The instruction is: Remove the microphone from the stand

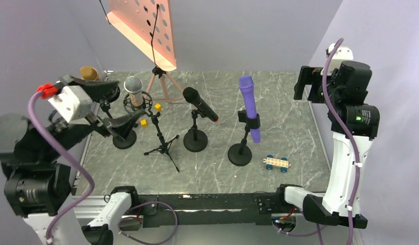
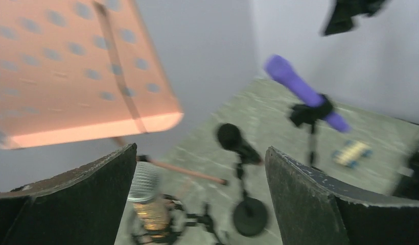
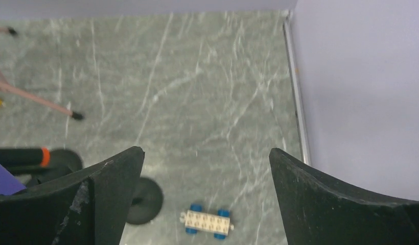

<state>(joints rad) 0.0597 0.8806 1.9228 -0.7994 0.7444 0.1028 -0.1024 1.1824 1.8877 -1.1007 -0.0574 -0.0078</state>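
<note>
Pale lavender walls enclose a grey-green marbled tabletop (image 1: pixel 289 102) holding four microphones on stands: a gold-headed microphone (image 1: pixel 88 73) at far left, a silver mesh-headed microphone (image 1: pixel 133 86) on a black tripod stand (image 1: pixel 161 145), a black handheld microphone (image 1: pixel 200 103) on a round base, and a purple handheld microphone (image 1: pixel 249 104) clipped head-up on another round base. A salmon perforated music stand (image 1: pixel 141 25) rises behind them, and a cream toy brick car with blue wheels (image 1: pixel 277 163) lies near the right edge. Nothing is grasped yet, so the step looks like the approach. The left gripper (image 2: pixel 201 150) hangs raised with its fingers spread wide, nearest the silver microphone, which its camera frames low between them beside the black one. The right gripper (image 3: pixel 206 151), likewise spread and empty, is held high over the right side. Which microphone is meant cannot be told, though the silver one seems likeliest. The next move probably calls for lowering around its body, closing, then lifting it clear of its holder without tipping the tripod. The left wrist view is blurred, the silver microphone's mount is hard to read, and the gold microphone's stand is hidden behind the left arm.
</note>
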